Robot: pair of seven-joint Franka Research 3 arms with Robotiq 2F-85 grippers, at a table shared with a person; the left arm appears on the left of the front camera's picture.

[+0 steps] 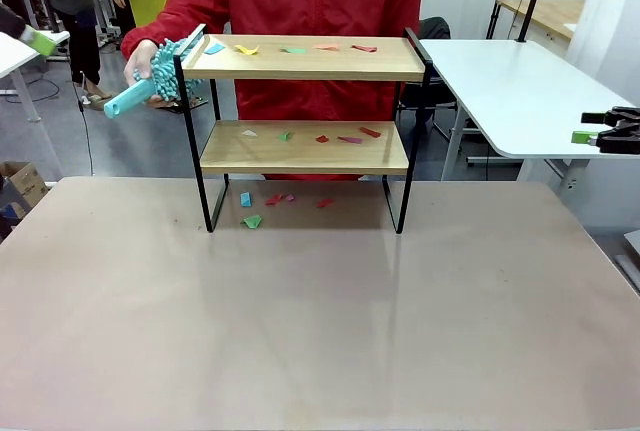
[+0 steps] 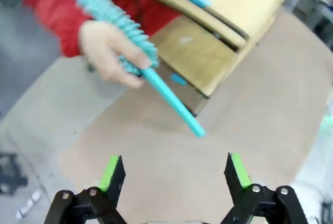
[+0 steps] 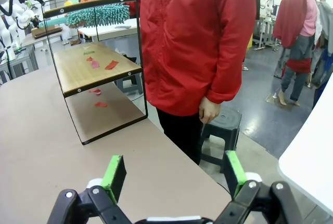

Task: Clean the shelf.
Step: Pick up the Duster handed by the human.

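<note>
The shelf [image 1: 300, 69] stands at the far middle of the bench [image 1: 320, 331], with paper scraps [image 1: 293, 50] on both boards and beneath it. At its left end a person's hand [image 1: 140, 63] holds a fluffy teal duster [image 1: 168, 76]. The shelf looks light, stiff and easily shoved, so steady it by a black frame post. The left tool [image 2: 174, 174] and right tool [image 3: 174, 177] are both released and empty.
</note>
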